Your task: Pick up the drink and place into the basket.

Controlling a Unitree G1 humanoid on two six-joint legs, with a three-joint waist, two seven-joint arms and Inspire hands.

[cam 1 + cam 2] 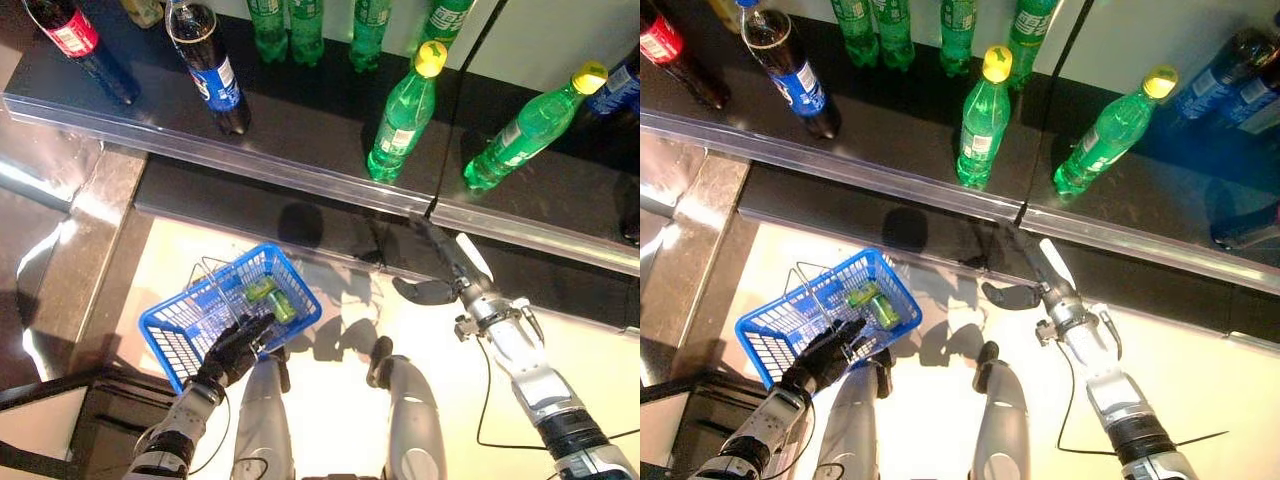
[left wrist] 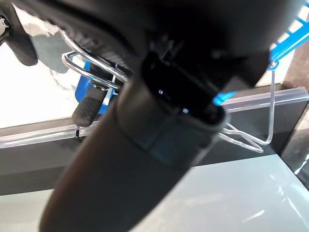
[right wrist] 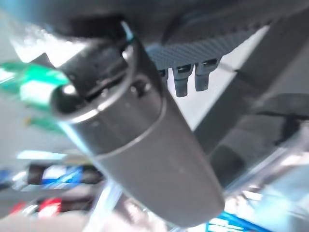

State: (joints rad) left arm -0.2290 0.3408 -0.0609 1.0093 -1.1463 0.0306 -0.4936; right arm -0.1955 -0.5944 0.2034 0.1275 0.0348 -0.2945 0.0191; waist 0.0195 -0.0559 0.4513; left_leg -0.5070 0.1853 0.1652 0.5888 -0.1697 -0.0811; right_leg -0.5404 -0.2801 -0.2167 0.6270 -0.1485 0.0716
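Observation:
My left hand is shut on the thin wire handles of the blue basket and holds it low at the left, off the floor. Green drinks lie inside it. My right hand is open and empty, its fingers straight and pointing up at the front edge of the black shelf. Just beyond it stand two green bottles with yellow caps. A green bottle shows blurred in the right wrist view.
A clear strip runs along the shelf's front edge. Dark cola bottles with a blue label and a red label stand at the left, more green bottles at the back. A dark cabinet is at lower left.

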